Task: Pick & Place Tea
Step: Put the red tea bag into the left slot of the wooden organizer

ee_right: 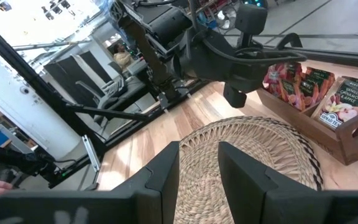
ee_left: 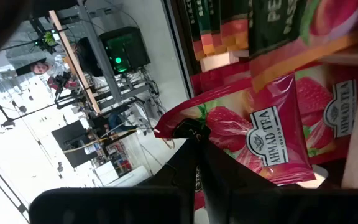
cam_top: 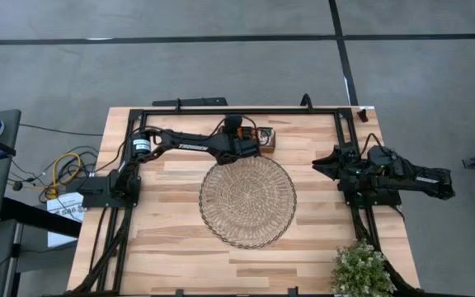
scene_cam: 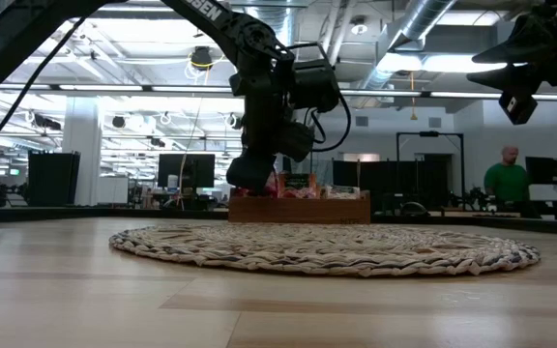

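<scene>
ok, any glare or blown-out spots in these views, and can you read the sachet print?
Low view: ceiling lights glare, left arm backlit. Left wrist view: room behind is blown out white, but the red sachet print reads clearly in the left gripper. High view: even light.

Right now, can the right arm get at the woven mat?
Probably yes. The right gripper hangs open beside the woven mat, nothing between them; the left gripper is busy at the wooden tray.

Overhead and table-level views share the woven mat (cam_top: 247, 201); wrist cameras look close past each tool.
</scene>
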You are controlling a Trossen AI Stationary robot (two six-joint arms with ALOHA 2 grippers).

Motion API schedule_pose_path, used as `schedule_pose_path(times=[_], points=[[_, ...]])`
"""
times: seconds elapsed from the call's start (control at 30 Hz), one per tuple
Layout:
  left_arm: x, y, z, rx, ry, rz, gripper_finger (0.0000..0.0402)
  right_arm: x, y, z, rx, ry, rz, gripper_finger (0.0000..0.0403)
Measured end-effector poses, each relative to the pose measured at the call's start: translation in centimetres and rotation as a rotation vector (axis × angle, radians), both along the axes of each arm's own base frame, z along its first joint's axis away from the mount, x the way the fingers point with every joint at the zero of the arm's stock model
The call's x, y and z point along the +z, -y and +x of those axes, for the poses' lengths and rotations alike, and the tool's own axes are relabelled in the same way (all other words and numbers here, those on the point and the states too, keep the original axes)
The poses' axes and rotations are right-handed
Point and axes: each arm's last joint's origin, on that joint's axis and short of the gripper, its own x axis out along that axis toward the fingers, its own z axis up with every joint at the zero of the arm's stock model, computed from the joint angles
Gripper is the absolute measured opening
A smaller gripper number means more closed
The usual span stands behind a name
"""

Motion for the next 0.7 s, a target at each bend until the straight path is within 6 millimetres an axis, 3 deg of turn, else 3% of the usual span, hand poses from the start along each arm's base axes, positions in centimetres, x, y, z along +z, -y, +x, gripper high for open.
schedule_pose_path(times=[0.7], points=[[-0.74,0.32,-0.11,-0.014,-0.048,-0.034,0.0007,0.01,0.0,0.0,0.001,0.002,0.004,0.0103]])
